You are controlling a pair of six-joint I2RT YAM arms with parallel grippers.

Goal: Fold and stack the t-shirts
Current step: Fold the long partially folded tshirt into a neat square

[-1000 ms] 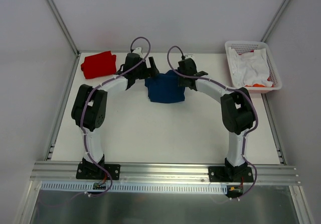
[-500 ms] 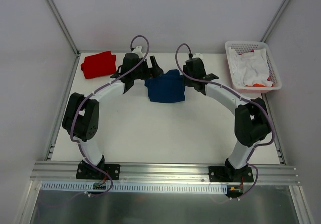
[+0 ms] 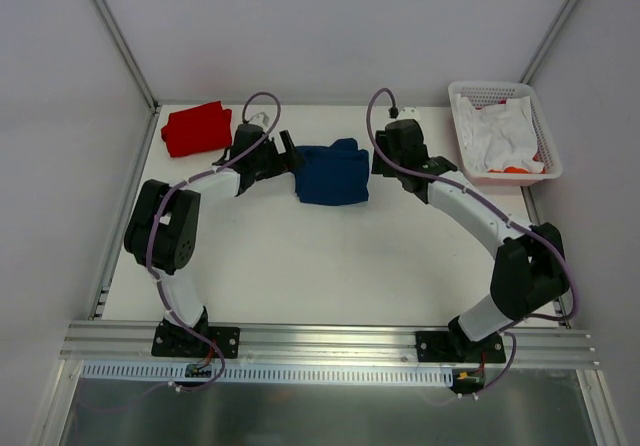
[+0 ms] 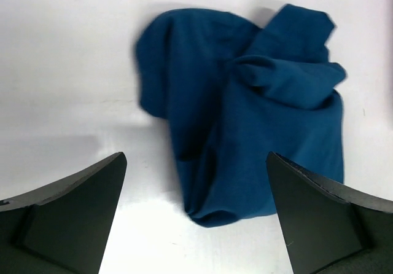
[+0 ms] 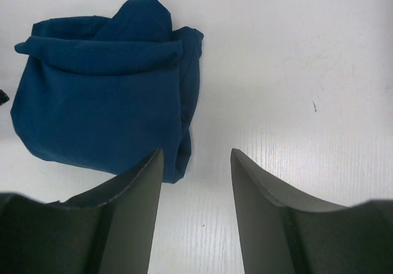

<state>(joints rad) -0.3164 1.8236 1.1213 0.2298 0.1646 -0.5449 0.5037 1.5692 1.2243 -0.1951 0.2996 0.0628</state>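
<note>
At twelve o'clock on the white table (image 3: 300,256), the folded navy blue cloth t-shirt (image 3: 332,174) lies between my left gripper (image 3: 290,150) and right gripper (image 3: 379,158), the left spread wide, the right part open, both empty. To stack it on the plain red t-shirt (image 3: 197,128) at ten o'clock, I'd pinch all layers low.

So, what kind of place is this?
Probably a robot lab test cell: plain white walls, a left arm and right arm bolted to an aluminium rail, and a white table with a blue shirt.
</note>
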